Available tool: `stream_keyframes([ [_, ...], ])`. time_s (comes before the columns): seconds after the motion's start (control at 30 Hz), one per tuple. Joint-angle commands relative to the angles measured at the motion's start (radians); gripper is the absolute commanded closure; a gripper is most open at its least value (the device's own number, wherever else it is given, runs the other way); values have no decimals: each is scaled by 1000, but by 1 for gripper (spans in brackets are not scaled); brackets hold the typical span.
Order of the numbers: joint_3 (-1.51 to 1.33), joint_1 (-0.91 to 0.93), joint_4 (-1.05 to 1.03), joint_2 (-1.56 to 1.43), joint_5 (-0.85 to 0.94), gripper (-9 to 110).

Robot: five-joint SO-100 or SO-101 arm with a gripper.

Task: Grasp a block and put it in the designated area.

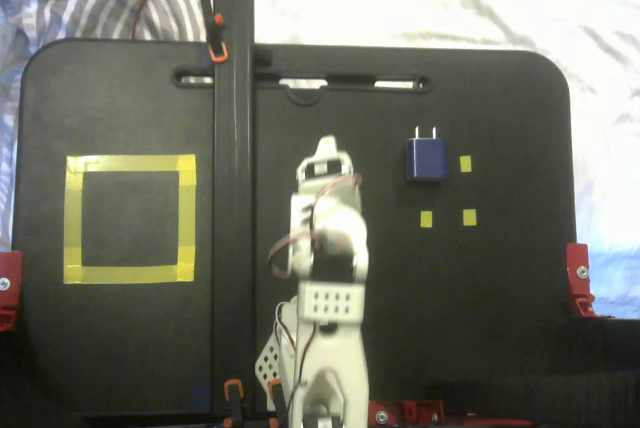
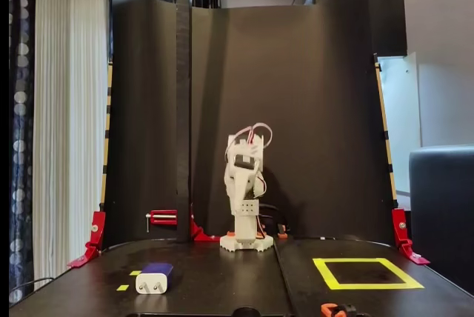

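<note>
Block (image 1: 425,159) on tabletop (image 1: 500,278), at 2 o'clock from claw (image 1: 324,160); claw shut and empty. Risk: prongs upset grip, block slips before designated area (image 1: 130,219).

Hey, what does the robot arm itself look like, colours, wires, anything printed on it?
The arm is white plastic with dark servo blocks set into the joints. Thin red and white cables loop near its top. One white plate carries a grid of small holes. Orange-red parts show at its base. No markings are legible.
</note>
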State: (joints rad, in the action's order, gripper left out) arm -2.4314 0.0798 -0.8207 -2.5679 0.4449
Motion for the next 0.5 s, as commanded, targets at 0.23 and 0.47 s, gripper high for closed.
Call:
stream_keyframes([
  [0.23,391,48,-227,290,390,102],
  [0.47,560,81,-416,457,716,102],
])
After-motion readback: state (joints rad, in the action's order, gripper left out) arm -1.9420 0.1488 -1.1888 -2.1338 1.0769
